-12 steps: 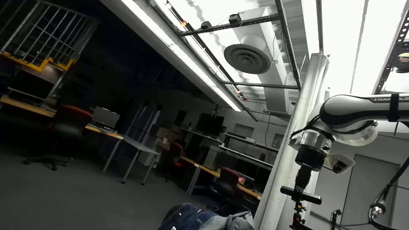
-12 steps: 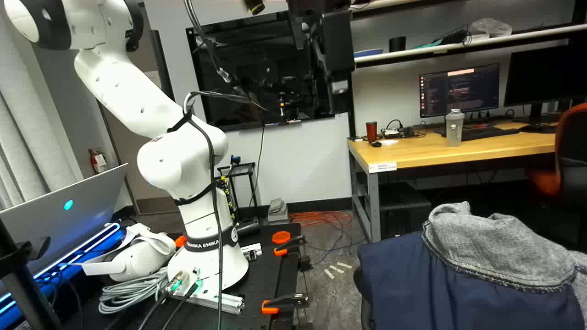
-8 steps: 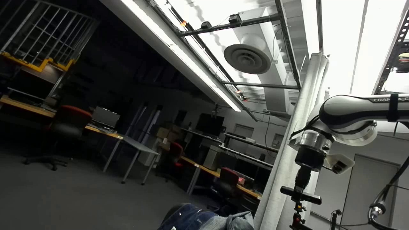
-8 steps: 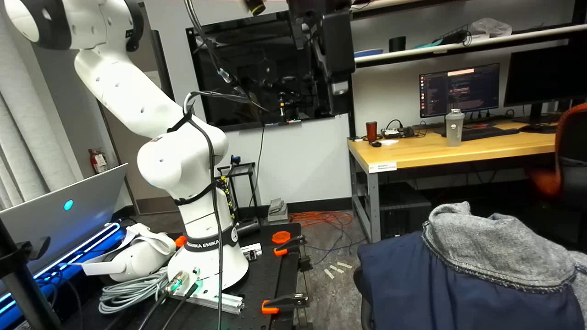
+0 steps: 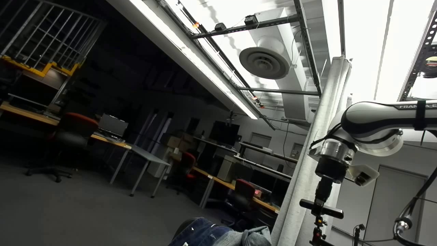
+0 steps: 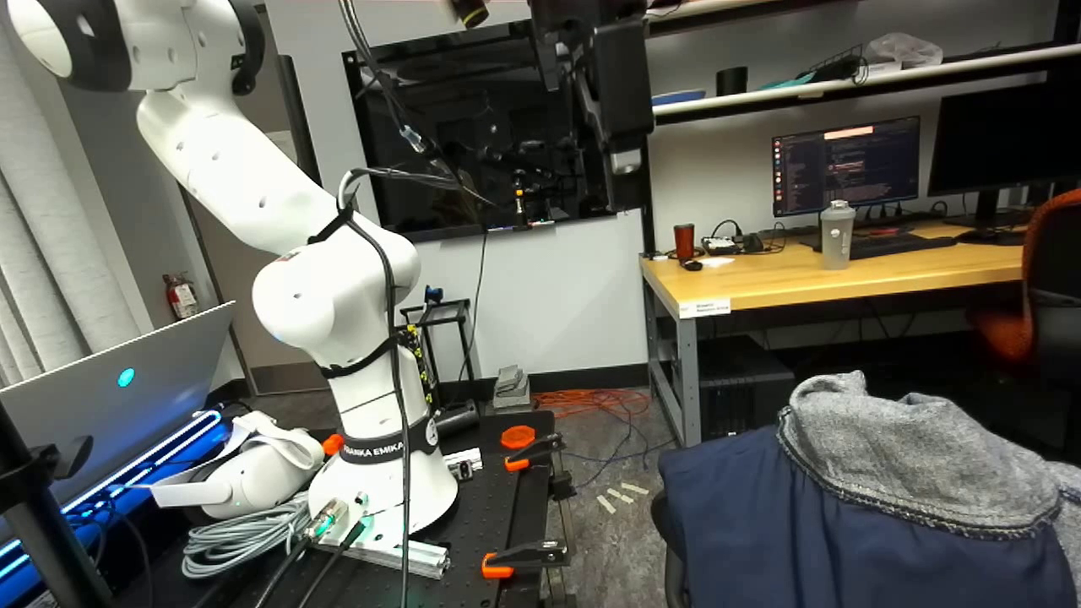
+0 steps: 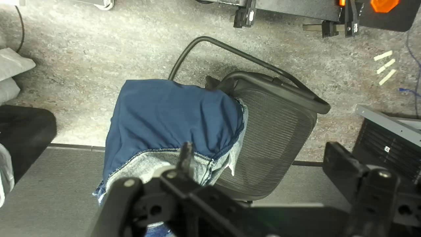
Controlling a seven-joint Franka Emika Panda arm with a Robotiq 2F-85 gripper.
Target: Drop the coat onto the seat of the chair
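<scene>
As we judge, everything is left: grasp, lift, drop. Below the black two-finger gripper (image 7: 260, 151), spread wide and holding nothing, the large blue-and-grey denim coat (image 7: 174, 115) seems to hang over the backrest of the black mesh chair (image 7: 263, 121); its seat (image 7: 266, 143), under the gap, looks mostly bare. We cannot see the backrest, and both exterior views crop the coat.

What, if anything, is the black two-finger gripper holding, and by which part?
Nothing. The gripper stands open; the blue-and-grey denim jacket lies below, draped over the dark mesh chair.
</scene>
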